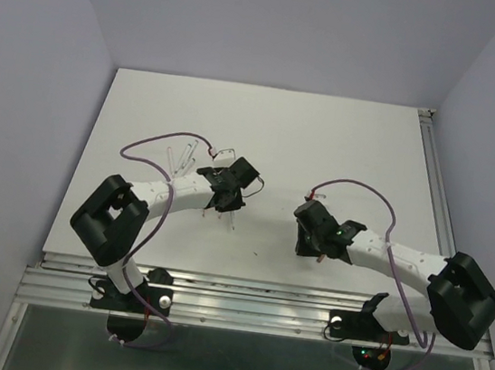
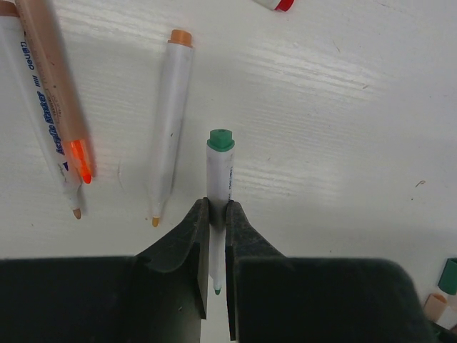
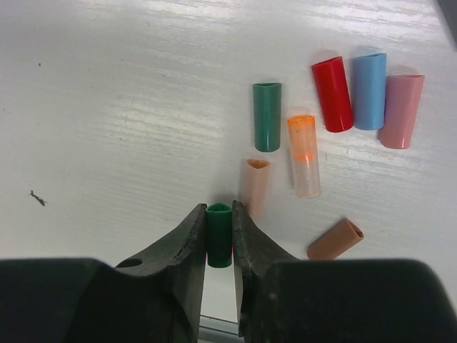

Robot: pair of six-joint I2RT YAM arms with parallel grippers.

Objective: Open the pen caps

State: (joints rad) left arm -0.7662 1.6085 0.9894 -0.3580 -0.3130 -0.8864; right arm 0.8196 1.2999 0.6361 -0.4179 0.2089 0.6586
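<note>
Left arm, right arm: white tubular links, bulky black joint housings. Purple cable loops off each. Fingers matte black, wedge-shaped. Green LED on right wrist.

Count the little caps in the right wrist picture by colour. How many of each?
Green: 2, loose green cap and held green cap in the right pincer
Red cap: 1
Blue cap: 1
Pink cap: 1
Peach cap: 1
Brown cap: 1
Clear orange-tipped cap: 1
Total: 8
</note>
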